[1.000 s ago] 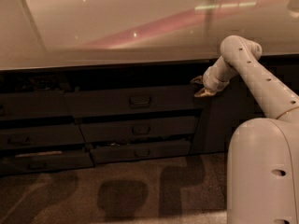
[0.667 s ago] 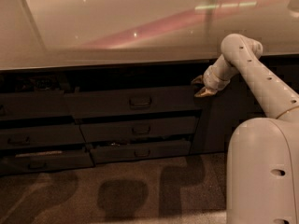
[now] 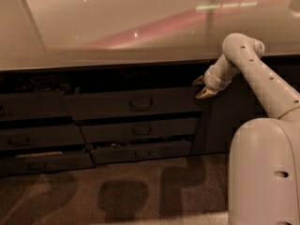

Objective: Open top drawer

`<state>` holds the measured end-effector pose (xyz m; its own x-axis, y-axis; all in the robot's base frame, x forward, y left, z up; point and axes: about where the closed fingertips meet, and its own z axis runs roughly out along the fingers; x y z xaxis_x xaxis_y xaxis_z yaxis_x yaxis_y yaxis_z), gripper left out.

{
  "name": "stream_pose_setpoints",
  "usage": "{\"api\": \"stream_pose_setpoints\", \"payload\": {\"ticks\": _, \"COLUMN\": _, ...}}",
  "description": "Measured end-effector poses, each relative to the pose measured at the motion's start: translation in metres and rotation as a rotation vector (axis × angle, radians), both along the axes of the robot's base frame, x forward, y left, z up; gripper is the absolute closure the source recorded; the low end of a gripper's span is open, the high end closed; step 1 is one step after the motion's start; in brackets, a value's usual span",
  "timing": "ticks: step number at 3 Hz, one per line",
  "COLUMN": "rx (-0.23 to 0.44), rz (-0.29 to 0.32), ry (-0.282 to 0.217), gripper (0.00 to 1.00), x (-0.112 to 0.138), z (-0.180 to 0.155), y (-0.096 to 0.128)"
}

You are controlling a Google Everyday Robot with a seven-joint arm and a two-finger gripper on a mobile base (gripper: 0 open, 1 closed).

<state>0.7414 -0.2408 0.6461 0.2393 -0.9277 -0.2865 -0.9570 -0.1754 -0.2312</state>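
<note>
Camera view has the gripper (image 3: 201,88), fingers apart and empty, at the right end of the top drawer (image 3: 103,108); best reach toward 8 o'clock for its loop handle (image 3: 140,103), close squarely, then pull straight out.

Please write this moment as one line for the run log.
task: open top drawer | top drawer: appears partly out | gripper: open, at its right end | loop handle: not held

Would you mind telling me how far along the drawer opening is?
Done: the top drawer already stands out ahead of the fronts below. In hand: the gripper sits at its right end, off the handle. Left: perhaps a further pull, then retreat.
</note>
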Motion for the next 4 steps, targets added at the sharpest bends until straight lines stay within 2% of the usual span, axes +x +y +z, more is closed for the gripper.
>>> {"api": "stream_pose_setpoints", "payload": {"ticks": 1, "rx": -0.008, "rz": 0.007, "ry": -0.027, "gripper": 1.00, "x": -0.0009, "z": 0.0072, "y": -0.0044}}
{"api": "stream_pose_setpoints", "payload": {"ticks": 4, "rx": -0.015, "rz": 0.018, "ry": -0.033, "gripper": 1.00, "x": -0.0104, "z": 0.0013, "y": -0.0033}}
